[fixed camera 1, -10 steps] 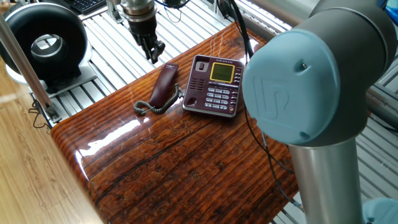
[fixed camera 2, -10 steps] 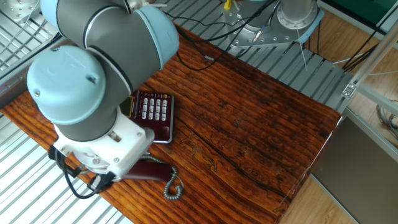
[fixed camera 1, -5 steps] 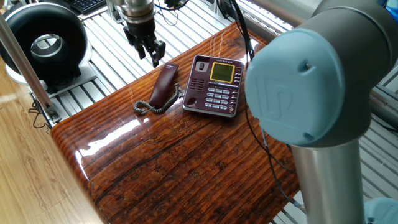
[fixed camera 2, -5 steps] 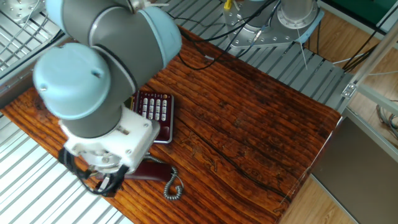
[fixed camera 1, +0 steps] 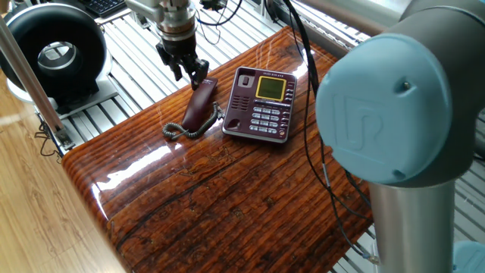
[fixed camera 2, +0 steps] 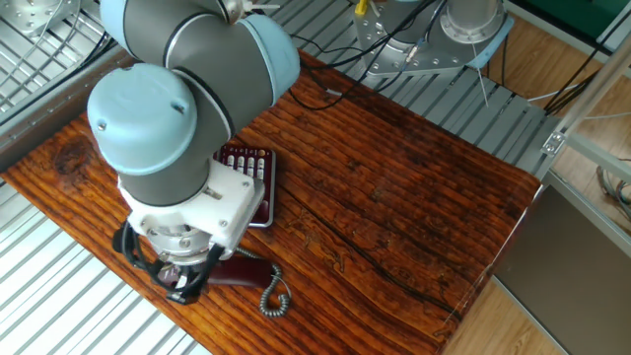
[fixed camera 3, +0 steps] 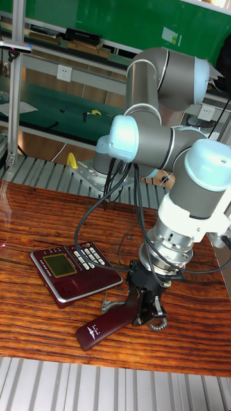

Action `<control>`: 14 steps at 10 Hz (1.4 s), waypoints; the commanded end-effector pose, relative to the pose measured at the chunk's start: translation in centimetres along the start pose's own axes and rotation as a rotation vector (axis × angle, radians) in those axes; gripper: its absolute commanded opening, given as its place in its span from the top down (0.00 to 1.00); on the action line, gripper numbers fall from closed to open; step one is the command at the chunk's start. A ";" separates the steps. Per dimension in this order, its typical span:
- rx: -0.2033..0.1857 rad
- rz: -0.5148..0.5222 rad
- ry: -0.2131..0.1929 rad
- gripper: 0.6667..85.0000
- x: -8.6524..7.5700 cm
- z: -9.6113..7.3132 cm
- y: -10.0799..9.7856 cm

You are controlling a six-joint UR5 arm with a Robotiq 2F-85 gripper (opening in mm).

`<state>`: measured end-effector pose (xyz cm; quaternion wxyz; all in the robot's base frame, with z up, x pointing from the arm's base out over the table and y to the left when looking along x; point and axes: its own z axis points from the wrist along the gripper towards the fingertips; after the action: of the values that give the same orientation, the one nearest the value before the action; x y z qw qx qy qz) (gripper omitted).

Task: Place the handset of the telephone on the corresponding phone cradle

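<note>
The dark maroon handset (fixed camera 1: 199,106) lies flat on the wooden table, just left of the telephone (fixed camera 1: 261,105), with its grey coiled cord (fixed camera 1: 182,130) curled at its near end. The phone cradle (fixed camera 1: 239,102) along the phone's left side holds nothing. My gripper (fixed camera 1: 189,72) is open and points down over the handset's far end. In the tall fixed view the gripper (fixed camera 3: 147,307) is still above the end of the handset (fixed camera 3: 102,327), with its fingers not yet on either side of it. In the other fixed view the arm hides part of the handset (fixed camera 2: 235,273).
A round black device (fixed camera 1: 53,53) stands on the metal slats beyond the table's left end. Black cables (fixed camera 1: 299,53) run down from the arm past the phone's right side. The arm's large joint (fixed camera 1: 394,106) blocks the right of one fixed view.
The gripper has come down and shifted right a little, over the handset's far end. Handset and telephone have not moved.
</note>
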<state>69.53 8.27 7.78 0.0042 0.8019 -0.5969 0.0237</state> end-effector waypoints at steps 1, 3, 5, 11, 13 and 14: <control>-0.003 -0.012 -0.030 0.55 -0.5 0.2 0.8; -0.001 -0.011 -0.058 0.47 -1.2 0.0 0.7; -0.016 -0.041 -0.130 0.31 -3.1 -0.2 1.2; -0.069 -0.184 -0.183 0.23 -2.0 1.9 1.9; -0.076 -0.234 -0.151 0.27 1.6 3.7 2.0; -0.072 -0.263 -0.149 0.30 2.6 4.1 1.9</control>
<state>67.88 7.77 5.15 -0.0118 0.8557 -0.5146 -0.0529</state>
